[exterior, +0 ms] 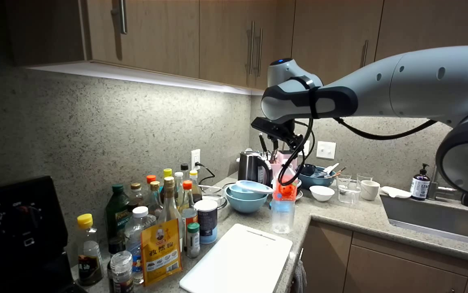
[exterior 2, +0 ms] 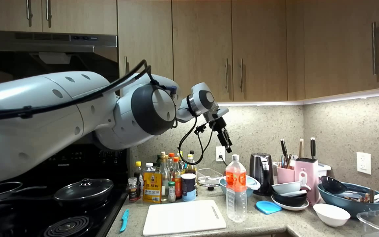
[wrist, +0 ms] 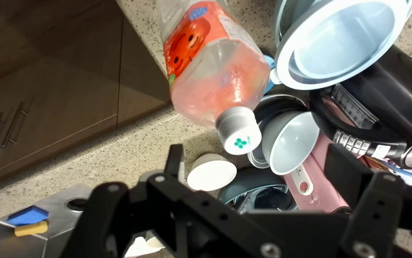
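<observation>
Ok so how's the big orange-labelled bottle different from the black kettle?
The bottle is see-through with an orange-red label; the kettle is dark and opaque. The bottle has a white cap; the kettle has a black handle. Both stand upright on the counter.

Bottle (exterior 2: 236,191): clear plastic, standing upright on speckled counter (exterior 2: 257,223), just right of white cutting board (exterior 2: 184,217) in an exterior view. Red-orange label (exterior 2: 236,179), smiling face (wrist: 185,47) printed; white cap (wrist: 238,130) on, small green mark (wrist: 241,143) on top.
</observation>
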Tool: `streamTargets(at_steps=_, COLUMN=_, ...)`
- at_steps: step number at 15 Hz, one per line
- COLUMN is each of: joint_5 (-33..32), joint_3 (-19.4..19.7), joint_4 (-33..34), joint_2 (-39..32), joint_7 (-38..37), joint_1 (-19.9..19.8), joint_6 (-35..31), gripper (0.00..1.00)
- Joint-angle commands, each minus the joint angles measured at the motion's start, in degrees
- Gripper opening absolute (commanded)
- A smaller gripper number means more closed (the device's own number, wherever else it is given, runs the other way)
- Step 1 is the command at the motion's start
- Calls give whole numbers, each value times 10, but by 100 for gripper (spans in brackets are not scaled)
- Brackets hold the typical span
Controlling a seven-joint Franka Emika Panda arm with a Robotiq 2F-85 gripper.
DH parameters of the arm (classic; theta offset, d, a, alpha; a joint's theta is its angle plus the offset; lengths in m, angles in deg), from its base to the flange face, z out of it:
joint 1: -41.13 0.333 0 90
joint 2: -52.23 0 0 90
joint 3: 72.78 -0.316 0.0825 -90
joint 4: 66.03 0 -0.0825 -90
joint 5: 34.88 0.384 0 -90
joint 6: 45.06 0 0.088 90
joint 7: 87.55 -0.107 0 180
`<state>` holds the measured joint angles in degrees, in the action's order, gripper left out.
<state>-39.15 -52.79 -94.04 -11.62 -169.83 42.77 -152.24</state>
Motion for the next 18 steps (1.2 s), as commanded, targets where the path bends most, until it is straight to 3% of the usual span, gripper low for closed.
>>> streamTargets(at_steps=1, joint_5=-1, joint_3=1, joint_4=0, joint_2=-2, joint_7=-2, joint_1=0, joint_6=-1, gripper=100)
streamTargets(at_steps=18, joint_5=-9, joint_3=32, joint_4=1, joint_2=-35, joint_7=-6, joint_1=-6, joint_6=-8, gripper=100)
